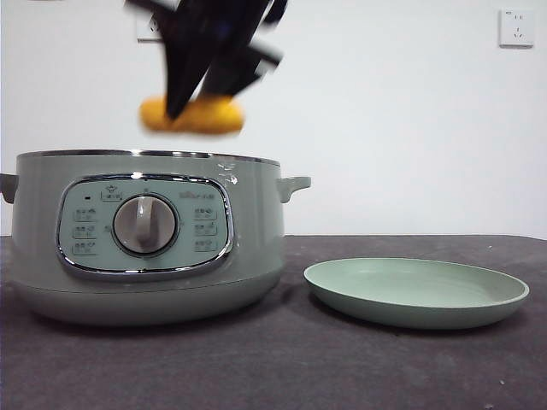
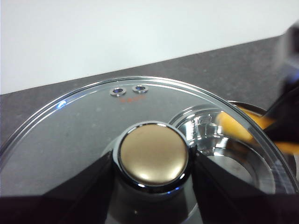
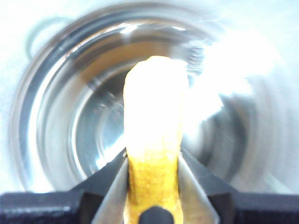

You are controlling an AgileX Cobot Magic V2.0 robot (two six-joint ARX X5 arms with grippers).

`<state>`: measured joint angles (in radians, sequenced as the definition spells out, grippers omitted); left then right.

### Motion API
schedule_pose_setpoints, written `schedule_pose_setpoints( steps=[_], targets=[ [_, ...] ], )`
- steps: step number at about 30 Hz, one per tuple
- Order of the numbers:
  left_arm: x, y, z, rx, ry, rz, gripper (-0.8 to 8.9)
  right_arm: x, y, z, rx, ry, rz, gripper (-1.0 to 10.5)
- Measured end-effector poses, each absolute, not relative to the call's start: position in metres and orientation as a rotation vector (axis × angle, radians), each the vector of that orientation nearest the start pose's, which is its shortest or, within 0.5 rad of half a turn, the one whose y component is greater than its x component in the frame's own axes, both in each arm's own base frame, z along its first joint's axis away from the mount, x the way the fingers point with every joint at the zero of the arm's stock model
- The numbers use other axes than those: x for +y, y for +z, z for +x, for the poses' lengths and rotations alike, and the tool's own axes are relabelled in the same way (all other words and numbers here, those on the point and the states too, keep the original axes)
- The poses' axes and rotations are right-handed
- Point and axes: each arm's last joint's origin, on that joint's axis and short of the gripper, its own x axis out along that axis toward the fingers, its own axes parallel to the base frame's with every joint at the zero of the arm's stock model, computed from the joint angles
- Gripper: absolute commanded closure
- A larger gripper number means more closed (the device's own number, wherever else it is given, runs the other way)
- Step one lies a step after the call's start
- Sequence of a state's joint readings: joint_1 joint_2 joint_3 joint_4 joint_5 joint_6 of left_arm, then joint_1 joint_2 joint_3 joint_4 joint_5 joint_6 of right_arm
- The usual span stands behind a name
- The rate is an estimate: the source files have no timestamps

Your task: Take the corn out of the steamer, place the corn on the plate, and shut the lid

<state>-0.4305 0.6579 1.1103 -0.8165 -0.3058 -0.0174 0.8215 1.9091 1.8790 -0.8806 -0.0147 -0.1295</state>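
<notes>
The corn (image 1: 214,115) hangs just above the open steamer (image 1: 256,231), gripped crosswise by my right gripper (image 1: 192,107), which reaches down from the top and looks motion-blurred. In the right wrist view the jaws of my right gripper (image 3: 153,172) are shut on the corn (image 3: 156,121) over the steamer's shiny bowl (image 3: 60,116). My left gripper (image 2: 153,170) is shut on the knob (image 2: 153,154) of the glass lid (image 2: 93,116). The lid is out of the front view. Through the lid, the corn (image 2: 233,127) and the steamer's rim (image 2: 205,119) show. The plate (image 1: 416,295) lies empty to the right of the steamer.
The dark table (image 1: 299,359) runs under the steamer and the plate. A white wall stands behind, with a socket (image 1: 516,27) at the top right. The steamer's side handle (image 1: 293,185) points toward the plate.
</notes>
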Motion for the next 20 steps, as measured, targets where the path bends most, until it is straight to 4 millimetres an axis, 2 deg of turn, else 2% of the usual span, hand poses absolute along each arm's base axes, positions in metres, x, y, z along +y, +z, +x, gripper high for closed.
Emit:
schedule_pose_setpoints(
  steps=[4, 10, 16, 20],
  targets=[
    [-0.041, 0.39, 0.109, 0.363, -0.133, 0.123, 8.26, 0.269, 0.353, 0.274, 0.86, 0.718, -0.488, 9.6],
    [-0.054, 0.387, 0.13, 0.382, -0.227, 0.117, 8.26, 0.221, 0.363, 0.272, 1.042, 0.546, -0.455, 9.6],
    [-0.064, 0.384, 0.147, 0.397, -0.293, 0.107, 8.26, 0.194, 0.353, 0.277, 1.176, 0.35, -0.458, 9.6],
    [-0.066, 0.381, 0.153, 0.412, -0.305, 0.109, 8.26, 0.185, 0.331, 0.277, 1.259, 0.294, -0.451, 9.6]
  ],
)
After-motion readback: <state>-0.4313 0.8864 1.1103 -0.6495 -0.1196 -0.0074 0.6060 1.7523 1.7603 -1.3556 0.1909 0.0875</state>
